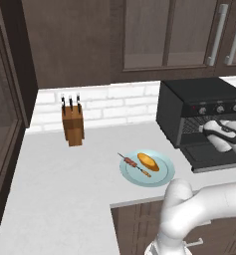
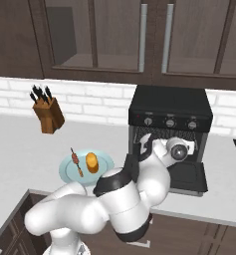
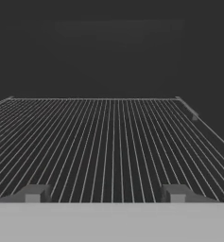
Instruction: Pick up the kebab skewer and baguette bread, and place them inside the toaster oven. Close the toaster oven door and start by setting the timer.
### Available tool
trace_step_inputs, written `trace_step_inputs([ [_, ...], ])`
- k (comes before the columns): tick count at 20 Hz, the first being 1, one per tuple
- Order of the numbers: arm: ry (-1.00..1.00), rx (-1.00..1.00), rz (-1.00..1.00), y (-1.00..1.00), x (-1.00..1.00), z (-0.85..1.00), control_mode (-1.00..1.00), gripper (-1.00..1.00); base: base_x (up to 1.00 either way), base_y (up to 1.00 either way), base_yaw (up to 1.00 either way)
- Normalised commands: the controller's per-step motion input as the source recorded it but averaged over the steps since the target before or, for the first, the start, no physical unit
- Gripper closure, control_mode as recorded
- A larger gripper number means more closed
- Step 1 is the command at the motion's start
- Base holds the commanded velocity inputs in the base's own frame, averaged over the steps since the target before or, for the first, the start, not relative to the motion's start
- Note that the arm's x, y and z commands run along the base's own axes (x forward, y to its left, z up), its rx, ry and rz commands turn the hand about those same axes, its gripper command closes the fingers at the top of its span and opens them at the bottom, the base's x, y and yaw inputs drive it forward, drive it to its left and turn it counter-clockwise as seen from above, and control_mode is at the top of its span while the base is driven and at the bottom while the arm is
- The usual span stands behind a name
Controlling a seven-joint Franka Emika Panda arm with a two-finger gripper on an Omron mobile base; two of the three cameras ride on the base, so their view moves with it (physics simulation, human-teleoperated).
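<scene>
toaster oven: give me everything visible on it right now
The toaster oven is a black, boxy countertop unit against the white brick backsplash, right of the plate. A row of three small silver knobs runs across its front above the opening. Its door is dropped open, lying roughly flat over the counter. Inside, a wire rack of thin parallel bars sits level and bare. The tool reaches into the cavity, open, holding nothing.
</scene>
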Motion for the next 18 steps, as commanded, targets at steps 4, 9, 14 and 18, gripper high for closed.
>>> trace_step_inputs([
  [4, 0.02, 0.00, 0.00, 0.00, -0.05, -0.56, -1.00, -1.00, 0.00, 0.00, 0.00],
  [9, 0.00, 0.00, 0.00, -0.13, -0.56, -0.86, -1.00, -1.00, 0.00, 0.00, 0.00],
  [14, 0.01, 0.00, 0.00, -0.23, -0.88, -0.89, -1.00, -1.00, 0.00, 0.00, 0.00],
  [18, 0.13, 0.00, 0.00, -0.35, -1.00, -0.93, -1.00, -1.00, 0.00, 0.00, 0.00],
])
